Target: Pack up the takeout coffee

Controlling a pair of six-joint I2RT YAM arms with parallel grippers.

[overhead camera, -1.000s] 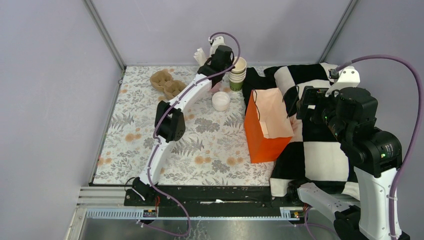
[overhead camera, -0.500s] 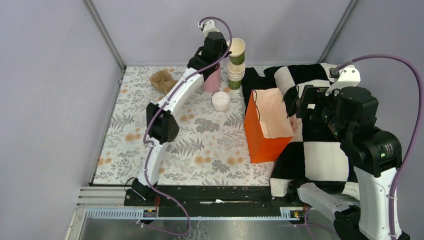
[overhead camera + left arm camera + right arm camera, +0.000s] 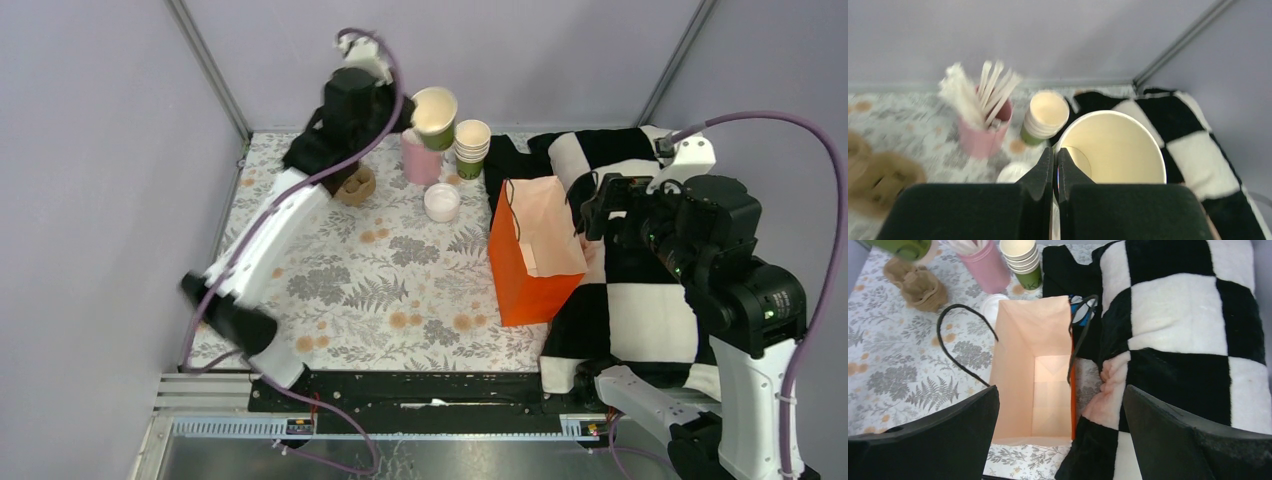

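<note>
Cup-fetch step: left gripper [image 3: 1055, 159] clamps the cup [image 3: 1113, 150] rim, aloft; right gripper [image 3: 1059, 392] stands open above the bag [image 3: 1033, 340]. Next, probably: set cup down.

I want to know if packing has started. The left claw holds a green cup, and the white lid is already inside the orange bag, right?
Not quite. The left claw does hold the green cup, but the white lid is not in the orange bag. The right wrist view shows the bag empty; the lid lies on the table near the pink cup.
</note>
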